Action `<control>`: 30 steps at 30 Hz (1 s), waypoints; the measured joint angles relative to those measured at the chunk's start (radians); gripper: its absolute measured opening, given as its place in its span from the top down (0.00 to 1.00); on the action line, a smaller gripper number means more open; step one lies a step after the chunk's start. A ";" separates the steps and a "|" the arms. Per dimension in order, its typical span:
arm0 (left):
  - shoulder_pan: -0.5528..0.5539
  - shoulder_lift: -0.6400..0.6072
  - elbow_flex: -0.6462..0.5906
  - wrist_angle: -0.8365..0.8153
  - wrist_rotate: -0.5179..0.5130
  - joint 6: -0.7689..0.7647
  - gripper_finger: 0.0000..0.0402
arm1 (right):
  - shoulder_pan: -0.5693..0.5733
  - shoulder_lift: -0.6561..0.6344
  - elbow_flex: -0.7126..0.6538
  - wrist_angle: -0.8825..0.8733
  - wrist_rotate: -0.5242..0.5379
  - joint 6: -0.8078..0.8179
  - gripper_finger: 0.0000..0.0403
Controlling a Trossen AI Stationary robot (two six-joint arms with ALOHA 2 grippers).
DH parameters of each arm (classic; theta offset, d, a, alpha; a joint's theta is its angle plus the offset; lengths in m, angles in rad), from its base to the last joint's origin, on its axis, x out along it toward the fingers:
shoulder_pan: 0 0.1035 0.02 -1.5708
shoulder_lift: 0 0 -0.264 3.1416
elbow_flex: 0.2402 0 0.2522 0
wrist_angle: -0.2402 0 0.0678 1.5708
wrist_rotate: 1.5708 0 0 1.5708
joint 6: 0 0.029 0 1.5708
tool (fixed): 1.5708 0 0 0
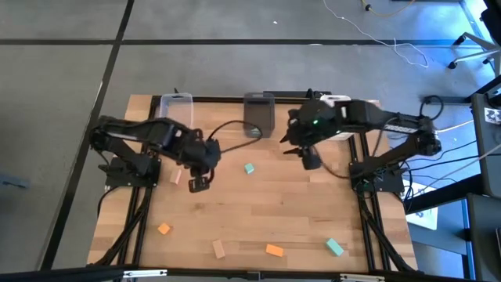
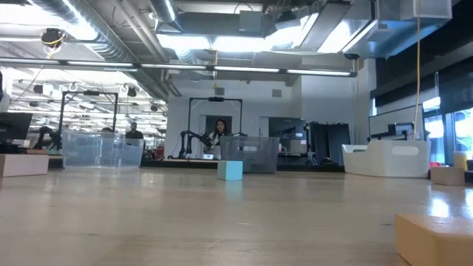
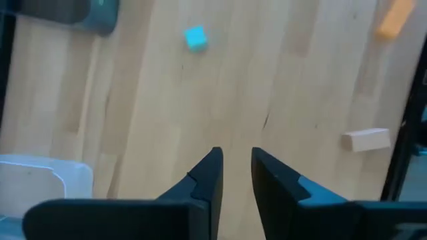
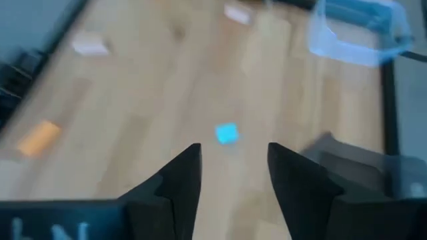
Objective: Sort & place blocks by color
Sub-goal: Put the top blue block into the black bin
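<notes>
High view: the left end effector (image 1: 199, 183) hangs over the counter (image 1: 282, 196) left of the small teal block (image 1: 250, 168), its fingers (image 3: 212, 179) slightly parted and empty. The right end effector (image 1: 311, 159) hangs to the right of that teal block, fingers (image 4: 183, 175) spread apart, holding nothing. The grey bin (image 1: 259, 114) stands beyond the teal block at the far edge, with the clear bin (image 1: 175, 106) to its left. Nearer than the teal block lie 2 orange blocks (image 1: 163, 229) (image 1: 274, 251), a tan block (image 1: 219, 249) and a larger teal block (image 1: 334, 247).
</notes>
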 joint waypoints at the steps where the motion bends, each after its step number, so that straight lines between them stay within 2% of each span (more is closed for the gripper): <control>1: -0.020 0.000 -0.004 -0.017 -0.018 -0.028 0.83 | 0.009 0.015 0.000 0.002 0.028 0.001 0.57; 6: -0.090 -0.029 -0.004 -0.037 -0.096 -0.136 0.83 | 0.040 0.110 0.000 0.006 0.051 -0.005 0.57; 12: -0.154 -0.068 -0.003 -0.038 -0.130 -0.228 0.83 | 0.062 0.248 0.000 0.056 0.052 -0.080 0.57; 26: -0.214 -0.113 -0.003 -0.040 -0.175 -0.289 0.83 | 0.069 0.553 0.000 0.271 0.055 -0.274 0.57; 30: -0.213 -0.111 -0.003 -0.040 -0.184 -0.291 0.83 | 0.065 0.614 0.000 0.330 0.088 -0.318 0.57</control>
